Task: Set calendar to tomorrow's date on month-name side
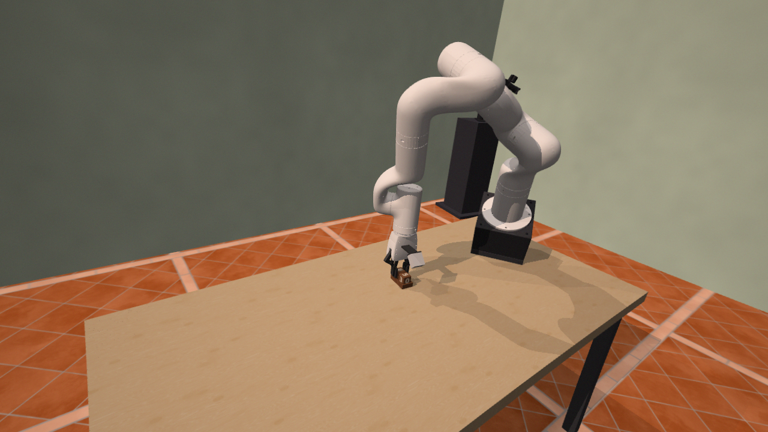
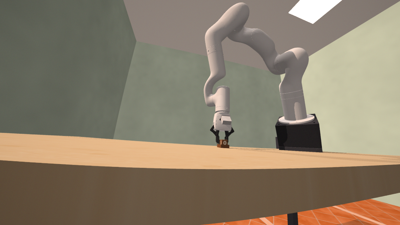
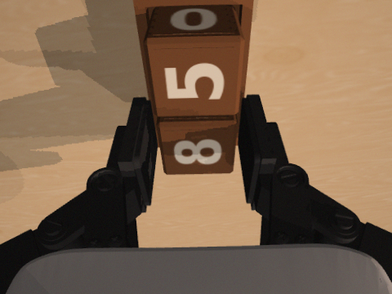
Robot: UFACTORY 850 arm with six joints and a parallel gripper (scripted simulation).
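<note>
The wooden tray sits on the table. In the wrist view, one brown cube shows a sideways 5 on top and a 0 on its end face. In front of it, a second cube shows a sideways 8 on top. The cubes stand in line in the tray, close together. My gripper is open, its fingers straddling the 8 cube and the near part of the 5 cube, with thin gaps at the sides. The month side and the date-side digits are too small or hidden to read.
The wooden table bears the arm's black base to the right of the tray. A dark pedestal stands behind the table. The arm's shadow falls beside the tray.
</note>
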